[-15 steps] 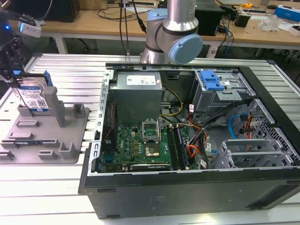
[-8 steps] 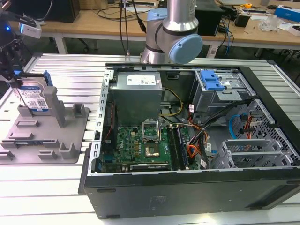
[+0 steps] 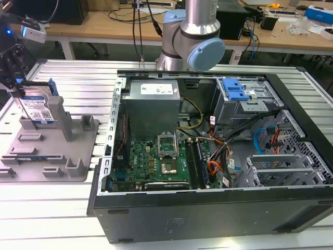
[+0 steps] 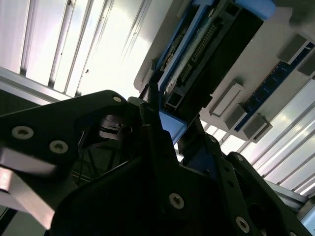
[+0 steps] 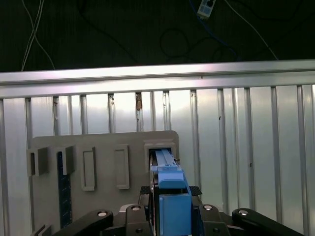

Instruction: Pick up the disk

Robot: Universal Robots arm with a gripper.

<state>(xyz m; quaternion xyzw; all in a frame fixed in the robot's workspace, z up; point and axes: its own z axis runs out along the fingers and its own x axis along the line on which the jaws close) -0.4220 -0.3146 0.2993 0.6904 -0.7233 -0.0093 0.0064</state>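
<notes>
Both fingers (image 4: pixel 153 110) clamp the upright disk (image 3: pixel 41 108) in its holder (image 3: pixel 78 140) near the edge of the desk (image 3: pixel 78 73); lifting likely needs a straight pull.

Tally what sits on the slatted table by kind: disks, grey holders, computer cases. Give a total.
disk, upright in the holder: 1
grey holder: 1
open computer case: 1
Total: 3
</notes>
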